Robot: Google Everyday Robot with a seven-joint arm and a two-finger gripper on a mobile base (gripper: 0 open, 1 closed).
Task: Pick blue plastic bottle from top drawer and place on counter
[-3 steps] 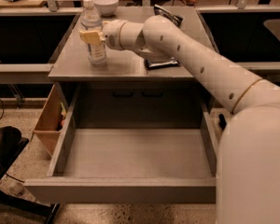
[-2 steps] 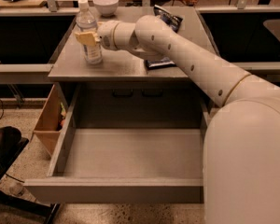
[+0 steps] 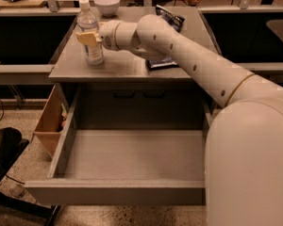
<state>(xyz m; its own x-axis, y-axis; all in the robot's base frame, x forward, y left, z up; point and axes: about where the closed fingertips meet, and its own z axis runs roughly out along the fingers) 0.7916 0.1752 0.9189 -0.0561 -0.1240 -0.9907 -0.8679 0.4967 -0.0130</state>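
the arm (image 3: 188, 55) is reaching from the right foreground, leftward over the counter (image 3: 127, 67). the drawer (image 3: 132, 192) is standing pulled wide open below the counter. a wooden box (image 3: 49, 121) is sitting just left of the drawer. a dark packet (image 3: 167, 20) is lying on the counter, partly under the arm. a white bowl (image 3: 107, 4) is sitting at the counter's back edge. the bottle (image 3: 92, 53) is standing upright on the counter's left part, near the bowl. the gripper (image 3: 88, 37) is opening around the bottle at mid-height.
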